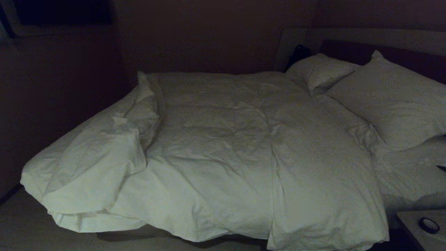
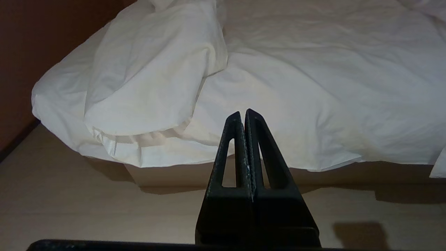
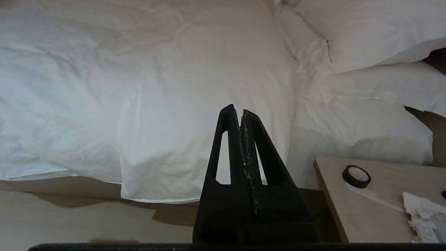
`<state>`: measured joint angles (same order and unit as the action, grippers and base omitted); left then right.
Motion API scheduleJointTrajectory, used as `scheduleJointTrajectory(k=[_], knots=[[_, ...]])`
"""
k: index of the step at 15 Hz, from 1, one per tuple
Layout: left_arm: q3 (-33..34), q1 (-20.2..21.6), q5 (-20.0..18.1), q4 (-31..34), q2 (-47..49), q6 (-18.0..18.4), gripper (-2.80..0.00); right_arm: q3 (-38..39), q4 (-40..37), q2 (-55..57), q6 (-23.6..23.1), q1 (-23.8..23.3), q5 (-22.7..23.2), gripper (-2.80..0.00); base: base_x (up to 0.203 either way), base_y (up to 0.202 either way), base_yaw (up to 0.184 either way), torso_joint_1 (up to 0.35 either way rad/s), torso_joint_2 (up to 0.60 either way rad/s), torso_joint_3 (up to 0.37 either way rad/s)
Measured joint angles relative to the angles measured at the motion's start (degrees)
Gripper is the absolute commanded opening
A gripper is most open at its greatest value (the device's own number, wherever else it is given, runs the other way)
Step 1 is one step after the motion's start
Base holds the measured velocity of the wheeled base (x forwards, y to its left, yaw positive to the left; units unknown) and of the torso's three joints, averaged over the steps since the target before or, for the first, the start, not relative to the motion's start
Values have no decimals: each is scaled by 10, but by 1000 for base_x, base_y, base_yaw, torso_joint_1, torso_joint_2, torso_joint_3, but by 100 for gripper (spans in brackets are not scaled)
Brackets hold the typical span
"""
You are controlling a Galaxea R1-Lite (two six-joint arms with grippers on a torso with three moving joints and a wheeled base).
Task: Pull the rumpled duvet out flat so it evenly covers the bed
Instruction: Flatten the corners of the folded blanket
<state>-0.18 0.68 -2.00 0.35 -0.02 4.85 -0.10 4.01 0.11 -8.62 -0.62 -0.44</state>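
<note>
The white duvet lies across the bed, whose pale base shows under the hanging cloth. Its foot-end corner is folded back on itself into a rumpled flap at the left, also seen in the left wrist view as a doubled-over flap. The near edge hangs over the side. Neither arm shows in the head view. My left gripper is shut and empty, held in the air short of the bedside. My right gripper is likewise shut and empty, off the bed.
Two white pillows lean at the dark headboard on the right. A pale bedside table holds a roll of dark tape and crumpled paper. Pale floor runs along the near side; a dark wall stands left.
</note>
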Motion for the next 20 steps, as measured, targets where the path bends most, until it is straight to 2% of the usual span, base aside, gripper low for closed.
scheduleJointTrajectory(k=[5,10,15,20], knots=[[0,0,0,0,0,0,-280,0,-5,0,-5,0,17,-280,0,0,0,0,0,0],[0,0,1,-1,0,-2,-280,-2,-6,0,-9,0,10,-280,0,0,0,0,0,0],[0,0,0,-1,0,-2,-280,-101,-40,30,-4,0,0,-280,0,0,0,0,0,0],[0,0,1,-1,0,-2,-280,-164,-88,181,34,-2,-4,-280,0,0,0,0,0,0]])
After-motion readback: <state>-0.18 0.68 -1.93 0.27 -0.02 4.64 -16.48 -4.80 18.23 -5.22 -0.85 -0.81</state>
